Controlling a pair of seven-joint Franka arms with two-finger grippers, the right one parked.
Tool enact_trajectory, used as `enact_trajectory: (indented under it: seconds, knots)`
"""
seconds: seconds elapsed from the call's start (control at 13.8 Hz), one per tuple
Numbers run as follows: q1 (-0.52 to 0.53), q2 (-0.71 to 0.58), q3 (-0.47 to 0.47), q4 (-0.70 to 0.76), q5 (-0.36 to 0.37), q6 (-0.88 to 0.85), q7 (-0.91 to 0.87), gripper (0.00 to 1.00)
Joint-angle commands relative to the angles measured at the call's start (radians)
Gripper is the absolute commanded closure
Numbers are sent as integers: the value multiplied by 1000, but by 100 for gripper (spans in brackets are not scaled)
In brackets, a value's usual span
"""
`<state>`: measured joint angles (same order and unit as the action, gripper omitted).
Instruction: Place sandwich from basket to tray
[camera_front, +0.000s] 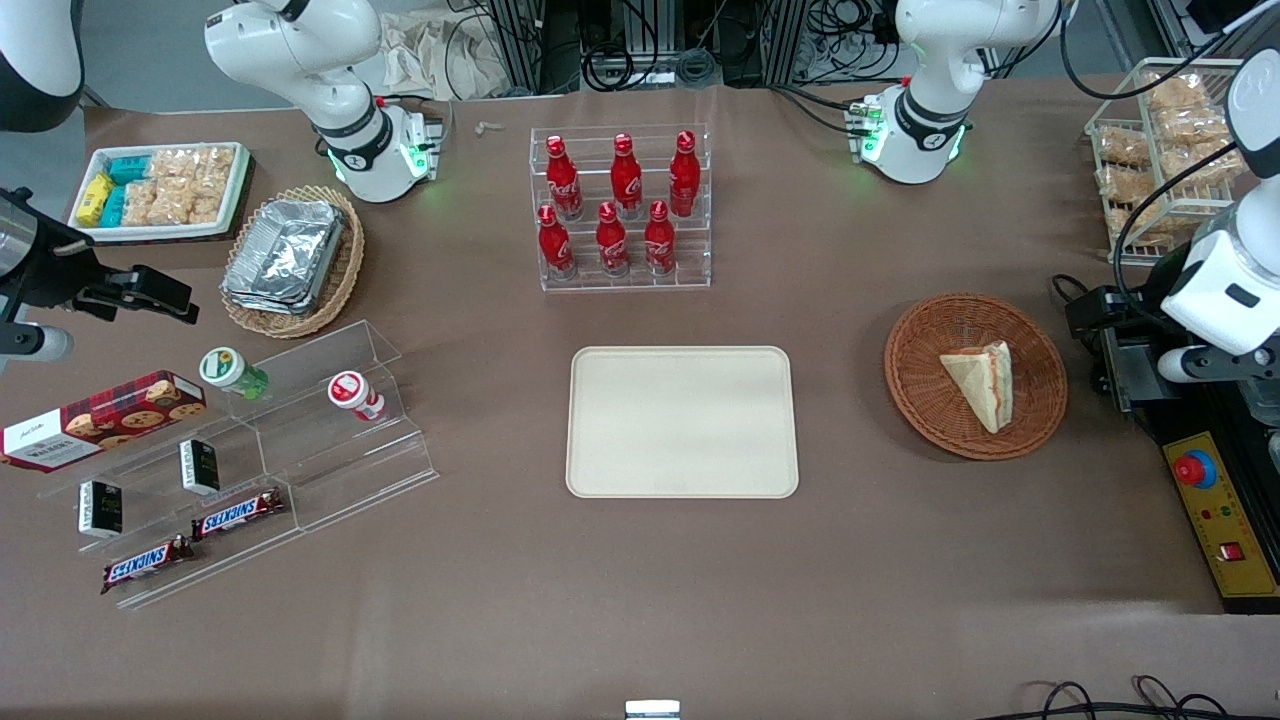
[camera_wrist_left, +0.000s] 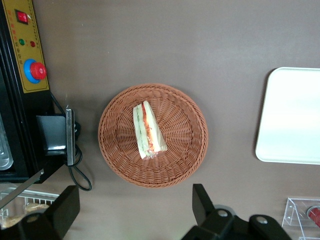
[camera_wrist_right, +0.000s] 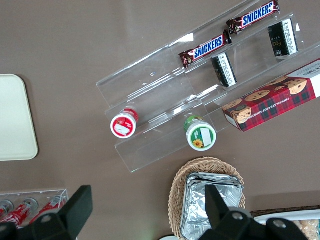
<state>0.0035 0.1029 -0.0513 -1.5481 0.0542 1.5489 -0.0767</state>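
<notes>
The sandwich (camera_front: 985, 382) (camera_wrist_left: 147, 131), a pale bread wedge with red and green filling along its cut edge, lies in the round reddish-brown wicker basket (camera_front: 915, 350) (camera_wrist_left: 115, 150). The cream rectangular tray (camera_front: 683, 420) (camera_wrist_left: 295, 115) sits bare on the brown table, toward the parked arm's end from the basket. My left gripper (camera_wrist_left: 134, 206) hangs high above the table just off the basket's rim, farther from the front camera than the sandwich. It is open, with only bare table showing between its black fingers (camera_wrist_left: 202, 200). The working arm's wrist (camera_front: 1225, 295) hovers beside the basket.
A yellow control box with a red stop button (camera_front: 1215, 510) (camera_wrist_left: 30, 50) and a black block with a cable (camera_front: 1120, 345) sit close beside the basket. A wire rack of snacks (camera_front: 1150, 150) and a clear rack of cola bottles (camera_front: 620, 205) stand farther back.
</notes>
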Motion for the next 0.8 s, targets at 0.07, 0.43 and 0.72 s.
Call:
enact_trajectory:
  seconds: [0.07, 0.43, 0.72]
  knots:
    - [3, 2, 2, 4, 4, -41, -9, 0]
    - [36, -52, 5, -114, 3, -23, -12, 0]
    - [36, -81, 34, -254, 3, 60, -23, 0]
